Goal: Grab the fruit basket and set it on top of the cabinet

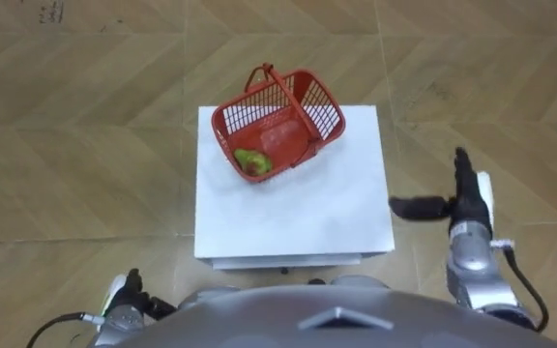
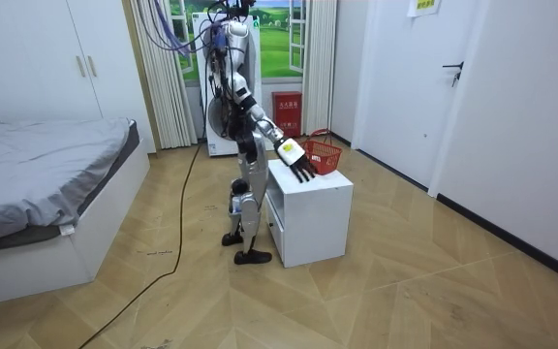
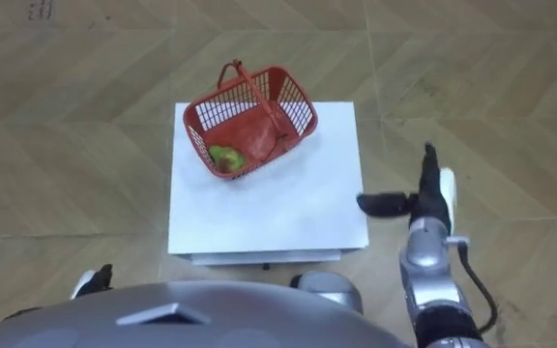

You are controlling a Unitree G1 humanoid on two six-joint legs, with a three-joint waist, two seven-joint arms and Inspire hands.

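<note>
White cabinet (image 1: 298, 213) beneath fruit basket (image 1: 323, 116)

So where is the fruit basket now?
In the eye views the fruit basket sits on the white cabinet, at the far side of its top, apart from the open right hand off the cabinet's right edge.

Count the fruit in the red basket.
1: a green fruit lies in the basket, at its corner nearest the robot's left. The basket stands on the white cabinet. The basket's red mesh walls could hide another.
</note>
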